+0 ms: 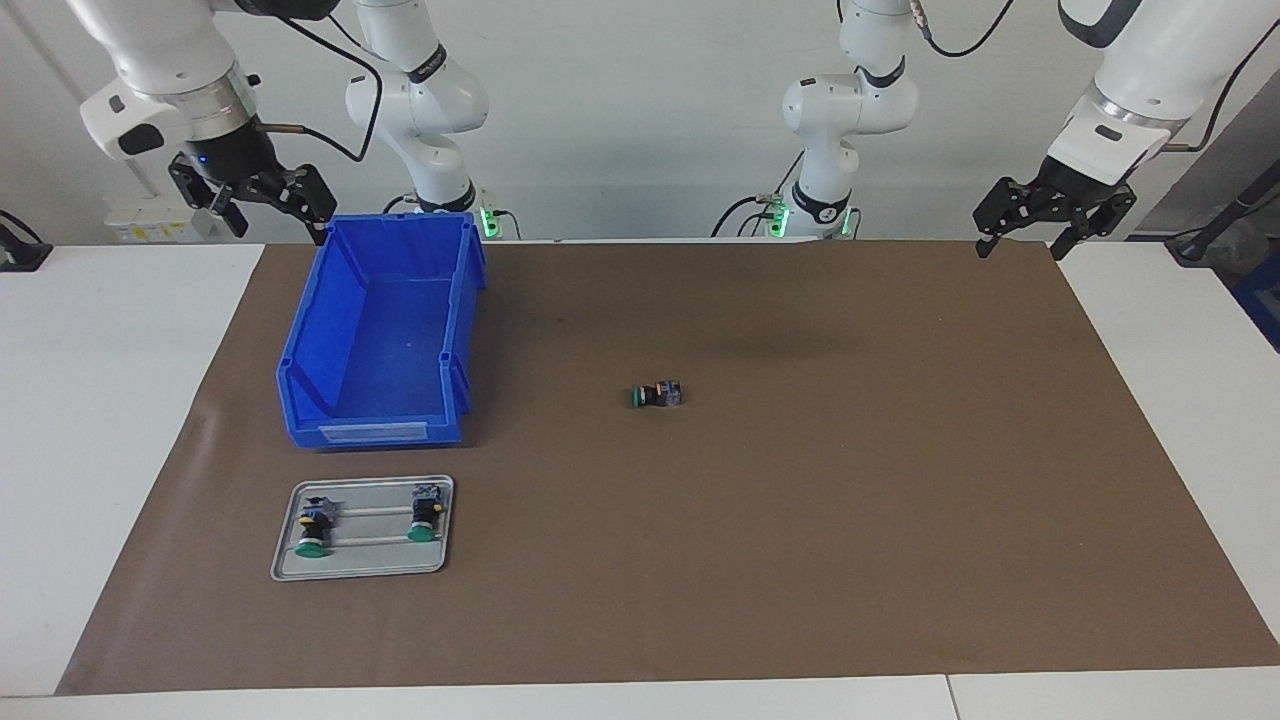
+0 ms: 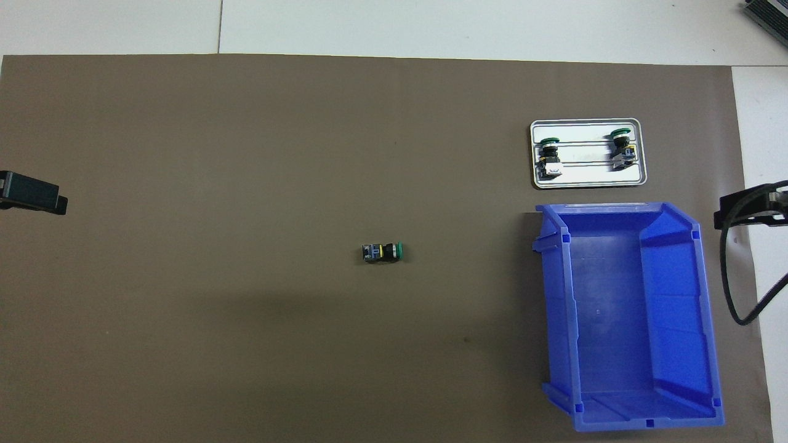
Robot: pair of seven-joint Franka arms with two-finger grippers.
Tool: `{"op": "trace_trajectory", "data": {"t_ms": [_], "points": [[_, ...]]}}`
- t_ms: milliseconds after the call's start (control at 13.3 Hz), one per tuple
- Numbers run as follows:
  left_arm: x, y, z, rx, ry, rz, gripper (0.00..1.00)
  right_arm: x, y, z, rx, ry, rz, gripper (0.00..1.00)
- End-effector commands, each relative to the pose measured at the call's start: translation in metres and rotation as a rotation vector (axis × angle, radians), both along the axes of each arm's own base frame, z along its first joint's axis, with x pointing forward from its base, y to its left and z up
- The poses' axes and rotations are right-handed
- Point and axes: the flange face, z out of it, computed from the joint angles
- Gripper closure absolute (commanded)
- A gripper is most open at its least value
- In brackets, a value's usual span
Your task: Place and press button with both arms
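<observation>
One button (image 1: 657,395) (image 2: 382,252) lies on its side in the middle of the brown mat, its green cap pointing toward the right arm's end of the table. My left gripper (image 1: 1022,243) (image 2: 32,194) hangs open and empty above the mat's corner at the left arm's end. Over the other end, beside the blue bin's corner, my right gripper (image 1: 275,215) (image 2: 748,208) is also open and holds nothing. Both arms wait high, well away from the button.
A blue bin (image 1: 375,430) (image 2: 615,418) stands empty toward the right arm's end. Farther from the robots than the bin lies a silver tray (image 1: 360,572) (image 2: 585,175) with two more green-capped buttons (image 1: 314,527) (image 1: 425,515) on it. White table surrounds the brown mat (image 1: 800,550).
</observation>
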Motion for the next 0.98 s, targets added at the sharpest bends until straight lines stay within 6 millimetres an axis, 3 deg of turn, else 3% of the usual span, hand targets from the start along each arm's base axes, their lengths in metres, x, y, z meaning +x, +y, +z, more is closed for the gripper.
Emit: {"op": "trace_trajectory", "data": {"t_ms": [0,150,300,451,676,901], "points": [[-0.017,-0.021,-0.004,0.016,0.04,-0.02,0.0,-0.001,-0.001,0.004,0.022,0.003,0.001,0.0],[-0.018,-0.069,-0.014,0.012,-0.041,-0.158,0.01,-0.001,0.0,0.004,0.021,0.003,0.003,0.0],[-0.026,-0.124,-0.024,0.003,-0.128,-0.411,0.01,-0.001,0.0,0.003,0.022,0.005,0.003,0.0],[-0.04,-0.159,-0.037,0.001,-0.164,-0.601,0.0,-0.001,-0.001,0.004,0.022,0.003,0.001,0.0],[-0.063,-0.206,-0.065,-0.003,-0.177,-0.832,0.0,-0.001,0.0,0.003,0.022,0.005,0.003,0.0],[-0.078,-0.229,-0.09,-0.051,-0.137,-1.016,0.0,-0.001,0.0,0.004,0.021,0.003,0.003,0.0]]}}
